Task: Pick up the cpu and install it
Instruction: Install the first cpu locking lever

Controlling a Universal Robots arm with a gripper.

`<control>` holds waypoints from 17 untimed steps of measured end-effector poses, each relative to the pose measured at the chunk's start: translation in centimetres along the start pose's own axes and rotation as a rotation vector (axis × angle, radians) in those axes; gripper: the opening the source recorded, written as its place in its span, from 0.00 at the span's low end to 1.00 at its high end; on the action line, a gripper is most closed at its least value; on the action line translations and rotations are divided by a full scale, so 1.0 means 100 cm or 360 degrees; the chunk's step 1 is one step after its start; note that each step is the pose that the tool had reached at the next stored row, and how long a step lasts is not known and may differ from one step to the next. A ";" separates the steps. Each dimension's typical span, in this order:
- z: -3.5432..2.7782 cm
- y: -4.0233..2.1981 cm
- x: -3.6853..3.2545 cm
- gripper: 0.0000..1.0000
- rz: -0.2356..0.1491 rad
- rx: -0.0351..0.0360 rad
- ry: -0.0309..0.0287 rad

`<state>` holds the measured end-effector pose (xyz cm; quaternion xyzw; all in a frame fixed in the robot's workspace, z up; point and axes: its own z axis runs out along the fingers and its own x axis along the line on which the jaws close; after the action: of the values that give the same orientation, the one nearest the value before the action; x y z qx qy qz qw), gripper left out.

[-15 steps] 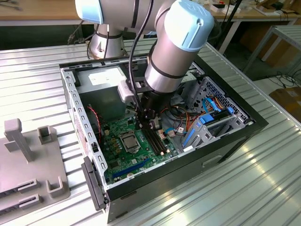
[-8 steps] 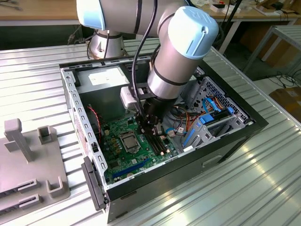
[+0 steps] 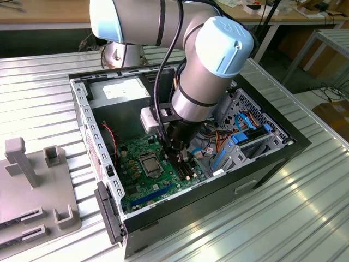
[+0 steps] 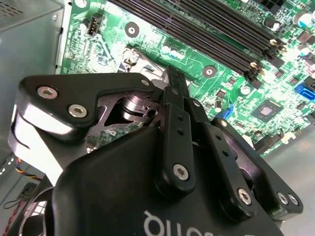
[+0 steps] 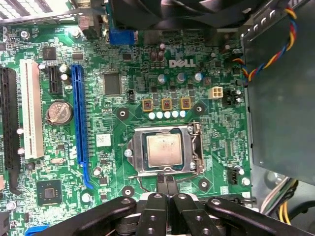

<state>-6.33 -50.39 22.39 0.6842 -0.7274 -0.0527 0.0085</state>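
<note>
ribbed metal table (image 3: pixel 49 87), wooden benches (image 3: pixel 43 11) behind.

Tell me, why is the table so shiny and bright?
In the exterior view, light glares off the ribbed metal table, washing its ridges white. In the first wrist view the cpu in its socket is evenly lit. In the second wrist view the shut pincer looks dark against the green board.
</note>
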 end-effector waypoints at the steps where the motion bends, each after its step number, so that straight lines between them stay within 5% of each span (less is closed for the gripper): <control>1: 0.0001 0.0002 0.0015 0.11 0.0000 0.0000 0.00006; 17: 0.0085 -0.0003 0.0089 0.11 -0.0011 0.0005 0.00012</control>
<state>-6.43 -51.22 21.49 0.6867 -0.7251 -0.0514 0.0075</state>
